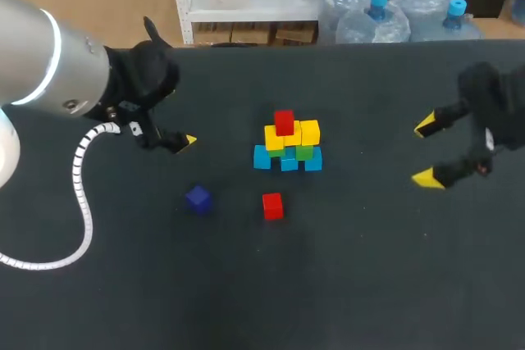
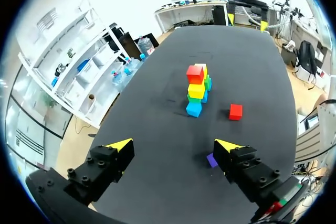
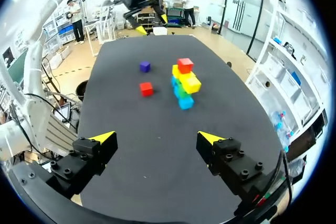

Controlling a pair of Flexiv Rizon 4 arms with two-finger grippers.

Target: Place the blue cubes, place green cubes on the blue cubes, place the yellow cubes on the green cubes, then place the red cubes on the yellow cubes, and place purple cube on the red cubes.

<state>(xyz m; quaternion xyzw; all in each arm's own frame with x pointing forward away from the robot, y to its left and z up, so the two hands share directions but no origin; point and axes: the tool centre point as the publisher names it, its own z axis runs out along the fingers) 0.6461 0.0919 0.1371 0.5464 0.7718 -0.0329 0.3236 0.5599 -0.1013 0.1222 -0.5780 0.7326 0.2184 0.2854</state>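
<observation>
Head view, left to right: my grey left arm (image 1: 49,63) comes in from the upper left of the frame. Its left gripper (image 2: 173,145) hangs over the dark, flat worktop (image 1: 369,284), left of centre. The left wrist view shows its fingers spread wide and open. Below and just right of that gripper, in the lower-left middle of the frame, a small purple cube (image 1: 198,198) lies alone on the worktop. Near it to the right sits a loose red cube (image 1: 272,205), apart from the pile. At the centre of the frame stands the stack. It has a bottom row of light-blue cubes (image 1: 289,162), green cubes (image 1: 304,152) on them and yellow cubes (image 1: 309,132) above. One top red cube (image 1: 284,122) crowns it. At the right edge of the frame the right gripper (image 1: 426,152) hangs well apart from the stack, its fingers open and wide apart.
</observation>
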